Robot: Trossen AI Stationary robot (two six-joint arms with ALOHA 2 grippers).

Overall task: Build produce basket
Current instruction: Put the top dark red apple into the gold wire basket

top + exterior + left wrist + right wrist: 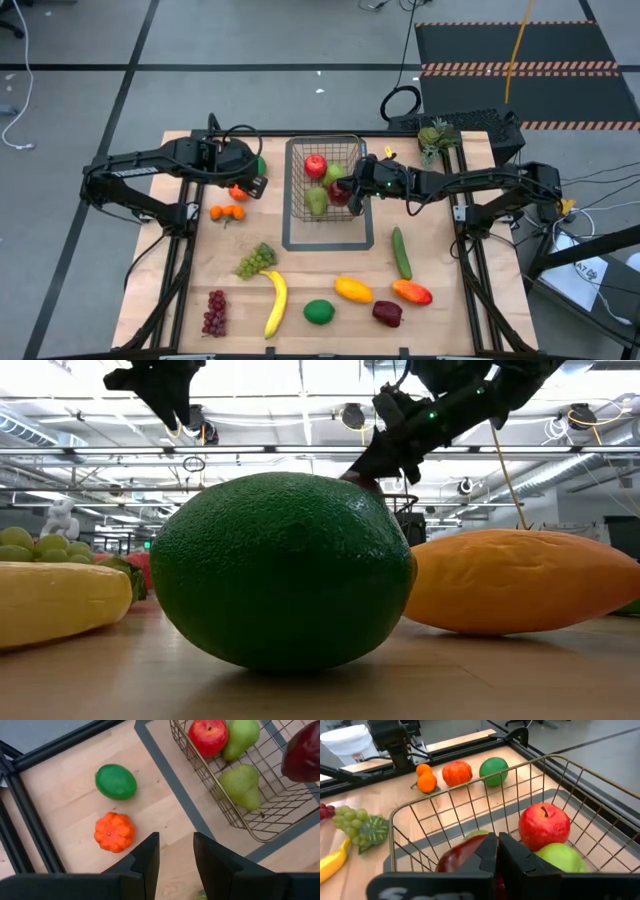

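In the high view the wire-mesh basket sits at the upper centre of the wooden worktop, holding a red apple and green pears. The right gripper hangs over the basket's right side with its jaws pinching a dark red apple. The left gripper hovers at upper left of the basket above a small orange pumpkin and a lime, jaws slightly spread and empty, while the banana, grapes, cucumber and mangoes lie along the lower part of the frame.
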